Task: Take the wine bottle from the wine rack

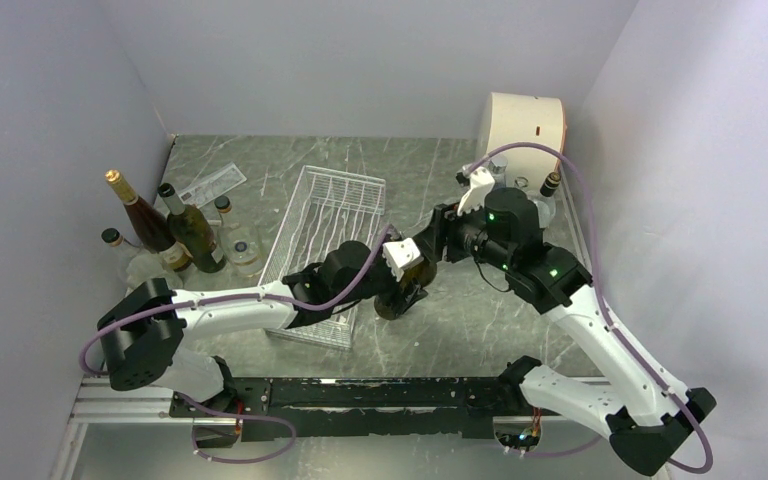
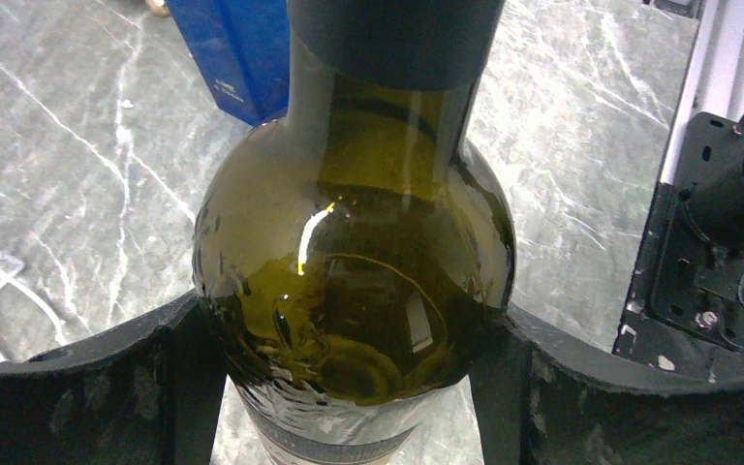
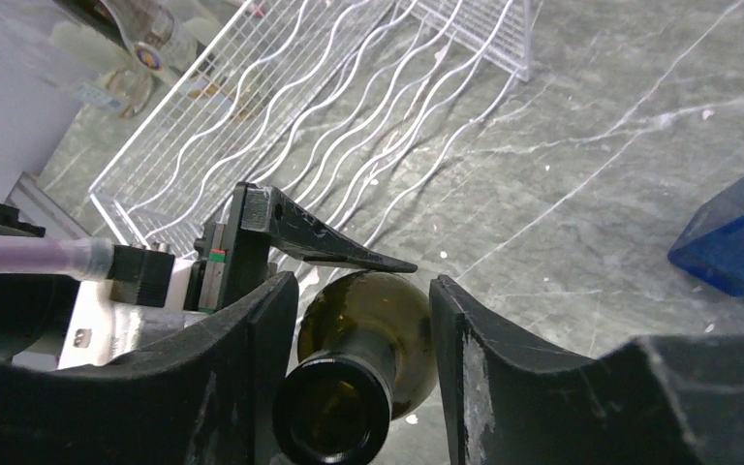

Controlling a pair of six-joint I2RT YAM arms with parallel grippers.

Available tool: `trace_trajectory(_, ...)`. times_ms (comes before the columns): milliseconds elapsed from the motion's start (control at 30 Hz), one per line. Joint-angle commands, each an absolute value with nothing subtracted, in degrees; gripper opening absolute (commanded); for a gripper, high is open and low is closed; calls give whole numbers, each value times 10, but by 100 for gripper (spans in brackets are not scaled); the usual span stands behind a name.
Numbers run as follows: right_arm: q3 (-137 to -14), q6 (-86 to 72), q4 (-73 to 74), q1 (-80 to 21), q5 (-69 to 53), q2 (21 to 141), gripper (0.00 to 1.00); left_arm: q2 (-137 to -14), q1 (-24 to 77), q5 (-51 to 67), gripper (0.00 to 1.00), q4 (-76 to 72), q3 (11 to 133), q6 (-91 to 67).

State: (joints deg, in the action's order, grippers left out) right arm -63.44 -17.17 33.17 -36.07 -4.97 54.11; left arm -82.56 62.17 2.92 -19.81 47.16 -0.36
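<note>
The dark green wine bottle [image 1: 397, 297] hangs over the table just right of the white wire wine rack [image 1: 325, 225]. My left gripper [image 1: 407, 266] is shut on it; in the left wrist view both black fingers [image 2: 186, 383] press the bottle's shoulder [image 2: 349, 281]. My right gripper [image 1: 442, 240] is open around the bottle's neck. In the right wrist view the open mouth [image 3: 334, 412] sits between the fingers [image 3: 470, 368], with a gap on the right side. The rack [image 3: 291, 116] holds no bottle where it shows.
Several bottles [image 1: 175, 230] stand at the left wall beside the rack. A cream drum [image 1: 522, 125] stands at the back right, with a small bottle [image 1: 551, 184] near it. A blue box [image 3: 736, 242] lies on the marble table, also in the left wrist view [image 2: 242, 53].
</note>
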Motion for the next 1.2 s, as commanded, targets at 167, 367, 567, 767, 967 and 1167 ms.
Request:
trace_trajectory(167, -596, -168, 304, -362, -65, 543, 55, -807, 620, 41, 10, -243, 511, -36)
trace_trajectory(367, -580, -186, 283, -362, -87, 550, 38, -794, 618, 35, 10, -240, 511, -42)
trace_trajectory(567, -593, -191, 277, -362, -87, 561, 0, -778, 617, 1, 50, -239, 506, -55)
trace_trajectory(767, -652, -174, 291, -362, 5, 582, 0, -751, 617, 3, 99, -243, 503, -47)
trace_trajectory(967, -714, -141, 285, -361, 95, 631, 0, -712, 618, -21, 100, -263, 481, -37)
trace_trajectory(1167, -762, -102, 274, -361, 188, 707, 0, -675, 621, -80, 100, -273, 464, -31)
